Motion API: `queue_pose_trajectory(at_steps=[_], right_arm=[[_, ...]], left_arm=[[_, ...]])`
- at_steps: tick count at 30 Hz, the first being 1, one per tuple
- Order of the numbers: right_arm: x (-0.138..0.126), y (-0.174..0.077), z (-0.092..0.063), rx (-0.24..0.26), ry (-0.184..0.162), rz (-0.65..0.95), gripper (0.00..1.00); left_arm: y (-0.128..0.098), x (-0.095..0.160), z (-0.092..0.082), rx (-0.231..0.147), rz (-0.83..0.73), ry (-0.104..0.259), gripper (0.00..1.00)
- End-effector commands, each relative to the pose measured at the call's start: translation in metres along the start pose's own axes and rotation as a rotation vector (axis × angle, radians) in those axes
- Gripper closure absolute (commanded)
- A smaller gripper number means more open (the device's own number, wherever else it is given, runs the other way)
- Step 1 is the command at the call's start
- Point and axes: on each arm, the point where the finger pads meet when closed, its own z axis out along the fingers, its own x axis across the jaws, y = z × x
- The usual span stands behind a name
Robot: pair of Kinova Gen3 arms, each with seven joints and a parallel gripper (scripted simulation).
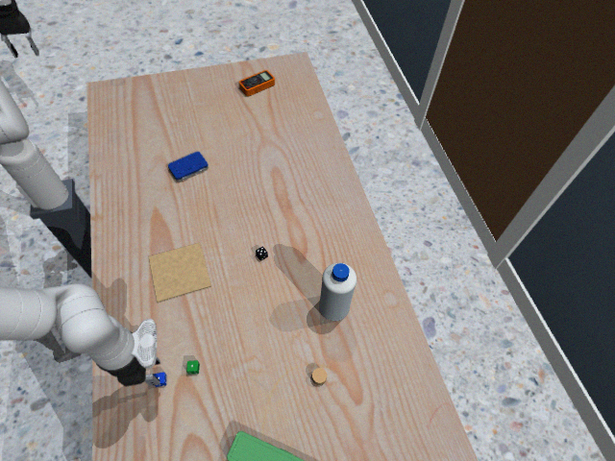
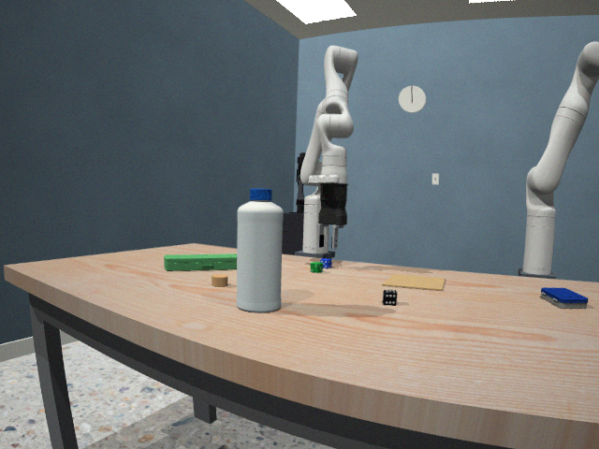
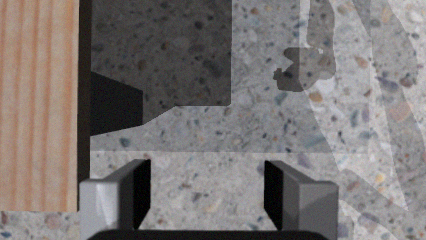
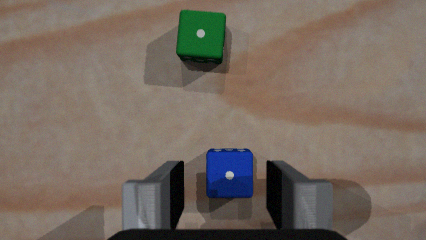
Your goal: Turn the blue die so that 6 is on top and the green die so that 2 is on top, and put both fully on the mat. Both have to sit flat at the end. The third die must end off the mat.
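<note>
Smooth blue die [image 1: 159, 379] [image 2: 326, 263] [image 4: 229, 173], 1 up, sat off the thin square tan mat [image 1: 180, 272] [image 2: 415, 282], between the open right gripper's [image 1: 157, 371] [image 2: 328, 246] [image 4: 225, 195] fingers in wrist view. Green die [image 1: 192, 367] [image 2: 316, 267] [image 4: 201, 36], 1 up, lay nearby on wood grain, also off-mat. Left gripper [image 1: 22, 51] [image 3: 207, 195] was open beyond the table edge. Black die [image 1: 261, 254] [image 2: 389, 296] sat off-mat; rounded bottle [image 1: 336, 295] [image 2: 259, 255] stood well apart.

We read one white pip on top of the green die [image 1: 192, 367] [image 2: 316, 267] [image 4: 201, 36], same on the blue die [image 1: 159, 379] [image 2: 326, 263] [image 4: 229, 173]. Markings on the orange meter [image 1: 257, 83] too small for us. No lettering legible.
</note>
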Motion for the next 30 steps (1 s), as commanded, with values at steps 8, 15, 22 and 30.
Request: queue_pose_trajectory(at_steps=[8,15,22,30], right_arm=[[0.003,0.0,0.016,-0.002,0.003,0.002,0.21],[0.003,0.0,0.021,-0.002,0.003,0.002,0.21],[0.003,0.0,0.024,-0.002,0.003,0.002,0.21],[0.003,0.0,0.024,-0.002,0.003,0.002,0.21]], left_arm=[[-0.001,-0.002,0.0,0.006,0.002,-0.007,0.0],[-0.001,-0.002,0.0,0.006,0.002,-0.007,0.0],[-0.001,-0.002,0.0,0.006,0.002,-0.007,0.0],[-0.001,-0.002,0.0,0.006,0.002,-0.007,0.0]])
